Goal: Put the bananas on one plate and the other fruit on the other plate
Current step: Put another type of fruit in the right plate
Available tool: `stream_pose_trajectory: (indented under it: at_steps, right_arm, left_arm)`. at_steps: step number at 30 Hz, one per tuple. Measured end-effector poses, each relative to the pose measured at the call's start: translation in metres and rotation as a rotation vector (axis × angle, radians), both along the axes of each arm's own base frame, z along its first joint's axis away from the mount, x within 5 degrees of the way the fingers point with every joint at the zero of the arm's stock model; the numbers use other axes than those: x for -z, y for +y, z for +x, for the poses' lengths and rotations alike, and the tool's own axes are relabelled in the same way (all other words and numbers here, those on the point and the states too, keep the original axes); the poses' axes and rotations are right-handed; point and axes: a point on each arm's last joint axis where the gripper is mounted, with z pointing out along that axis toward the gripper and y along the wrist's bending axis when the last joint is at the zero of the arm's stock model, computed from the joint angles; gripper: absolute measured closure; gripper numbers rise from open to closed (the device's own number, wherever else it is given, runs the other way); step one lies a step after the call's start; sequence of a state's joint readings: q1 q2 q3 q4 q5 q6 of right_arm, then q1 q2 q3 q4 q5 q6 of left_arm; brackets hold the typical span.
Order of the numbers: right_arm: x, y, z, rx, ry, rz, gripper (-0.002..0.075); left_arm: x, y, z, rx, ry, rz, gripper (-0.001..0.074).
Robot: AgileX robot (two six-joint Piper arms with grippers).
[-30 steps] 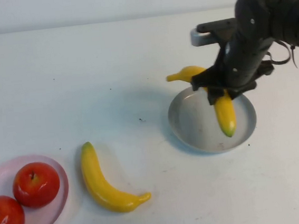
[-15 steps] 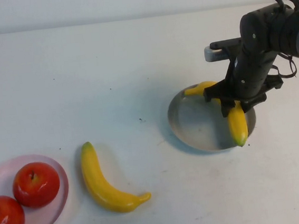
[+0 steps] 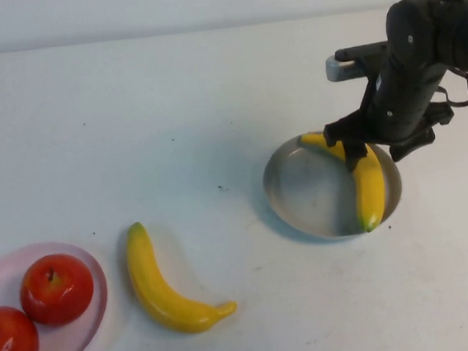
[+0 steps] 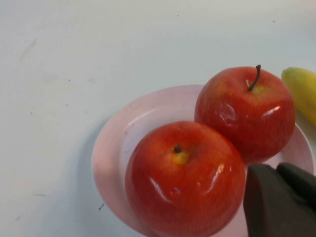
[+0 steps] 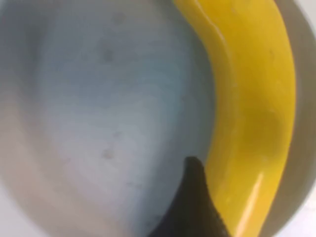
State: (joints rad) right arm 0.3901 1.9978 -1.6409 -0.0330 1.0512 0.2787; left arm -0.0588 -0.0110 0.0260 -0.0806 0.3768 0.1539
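table [image 3: 169, 99]: white, plain, a few tiny dark specks
pink plate [image 3: 86, 318]: near left corner, resting on the table, carrying two red apples
loose banana [image 3: 164, 290]: flat on the table just right of the pink plate, apart from it, green tip pointing away
grey-blue plate [image 3: 302, 194]: right of centre, on the table, well apart from the loose banana, carrying a second banana
right gripper [image 3: 363, 151]: over the grey-blue plate
left gripper [image 4: 279, 200]: beside the pink plate

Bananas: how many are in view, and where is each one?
2. One banana lies on the grey plate under the right gripper. The other banana lies on the table beside the pink plate. The left gripper is over that plate.
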Motion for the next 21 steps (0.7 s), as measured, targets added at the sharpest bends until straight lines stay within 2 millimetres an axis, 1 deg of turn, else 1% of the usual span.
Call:
stream_pose_trajectory:
  at_steps: [2, 4, 7, 10, 12, 16, 18, 21]
  right_arm:
    - [-0.013, 0.008, -0.007, -0.023, -0.033, 0.014, 0.0243]
    - [-0.025, 0.021, -0.017, -0.061, -0.059, 0.031, 0.0251]
    - [-0.035, 0.056, -0.039, -0.174, -0.074, 0.058, 0.0272]
    - [-0.036, 0.094, -0.063, -0.312, -0.071, 0.096, 0.0282]
    - [-0.035, 0.119, -0.08, -0.42, -0.077, 0.128, 0.0286]
    - [-0.028, 0.157, -0.107, -0.628, -0.106, 0.144, 0.0288]
    - [-0.018, 0.171, -0.117, -0.696, -0.098, 0.145, 0.0289]
    - [-0.003, 0.184, -0.126, -0.735, -0.057, 0.154, 0.0289]
  left_arm:
    - [0.0, 0.0, 0.0, 0.0, 0.0, 0.0, 0.0731]
    - [0.0, 0.0, 0.0, 0.0, 0.0, 0.0, 0.0731]
    - [0.0, 0.0, 0.0, 0.0, 0.0, 0.0, 0.0731]
    - [0.0, 0.0, 0.0, 0.0, 0.0, 0.0, 0.0731]
    - [0.0, 0.0, 0.0, 0.0, 0.0, 0.0, 0.0731]
    - [0.0, 0.0, 0.0, 0.0, 0.0, 0.0, 0.0731]
    - [0.0, 0.0, 0.0, 0.0, 0.0, 0.0, 0.0731]
    - [0.0, 0.0, 0.0, 0.0, 0.0, 0.0, 0.0731]
